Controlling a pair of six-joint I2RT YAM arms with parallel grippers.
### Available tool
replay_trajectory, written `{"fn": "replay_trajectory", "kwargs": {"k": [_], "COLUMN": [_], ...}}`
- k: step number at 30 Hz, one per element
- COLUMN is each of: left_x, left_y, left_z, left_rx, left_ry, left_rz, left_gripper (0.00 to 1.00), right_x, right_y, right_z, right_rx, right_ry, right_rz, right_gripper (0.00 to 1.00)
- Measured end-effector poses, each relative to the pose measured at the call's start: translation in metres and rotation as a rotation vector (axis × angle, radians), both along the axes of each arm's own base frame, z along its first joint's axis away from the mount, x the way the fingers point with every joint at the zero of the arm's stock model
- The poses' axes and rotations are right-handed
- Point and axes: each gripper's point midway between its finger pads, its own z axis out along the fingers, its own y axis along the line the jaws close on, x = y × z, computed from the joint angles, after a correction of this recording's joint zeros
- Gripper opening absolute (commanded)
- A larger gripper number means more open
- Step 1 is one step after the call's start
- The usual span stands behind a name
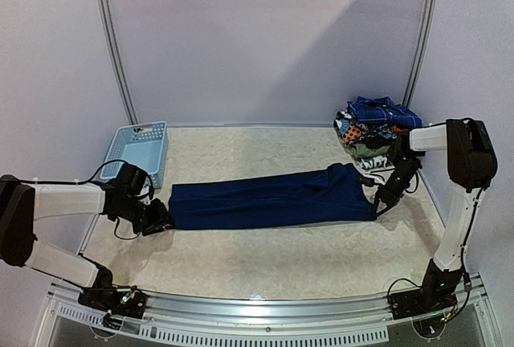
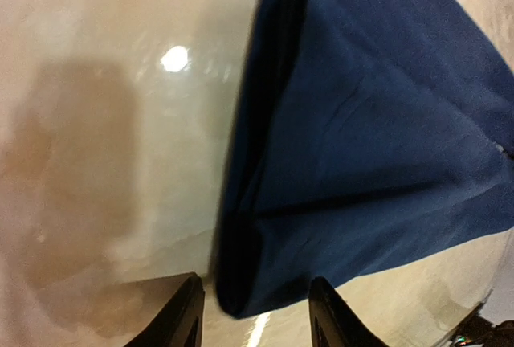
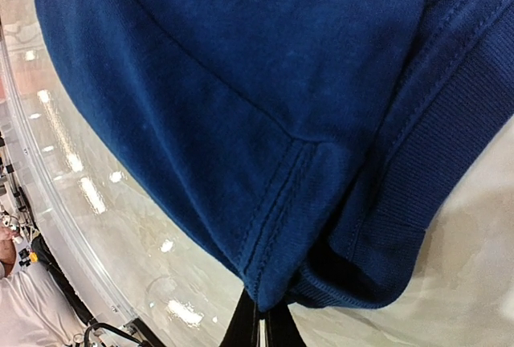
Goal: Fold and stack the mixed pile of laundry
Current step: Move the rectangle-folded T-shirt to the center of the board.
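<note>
One navy shirt [image 1: 269, 198] stretched flat on worktop [image 1: 265, 271] | right end effector [image 3: 261, 315] clamped on hem | left end effector [image 2: 255, 299] apart, seemingly straddling corner | soft, limp: pinch doubled corners.

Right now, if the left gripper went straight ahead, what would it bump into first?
The navy garment. Its folded end sits right between the jaws of the open left gripper, so going straight on would most likely push into that cloth.
</note>
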Motion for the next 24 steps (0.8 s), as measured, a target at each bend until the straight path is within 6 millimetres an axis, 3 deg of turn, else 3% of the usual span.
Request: {"fn": "replay_trajectory", "kwargs": {"k": [5,10,16,24], "left_x": [0.024,0.033,0.024,-0.019], "left_y": [-0.018,-0.026,-0.020,-0.005], "left_z": [-0.002,-0.006,-0.007,0.000], "left_rx": [-0.076,-0.107,-0.058,0.027], "left_ry": [-0.033,-0.028,0.008,0.120], "left_rz": [0.005,0.006,-0.002,-0.046], "left_gripper": [0.25,0.11,0.02,0.00], "right_x": [0.000,0.000,0.000,-0.007], "right_y": [0.000,0.001,0.001,0.001], "right_z": [0.000,0.000,0.000,-0.001], "right_rx": [0.003,0.005,0.004,0.002], "right_ry": [0.000,0.001,0.001,0.027], "right_rz": [-0.001,-0.002,-0.003,-0.002], "right_gripper": [0.01,0.01,0.00,0.00]}}
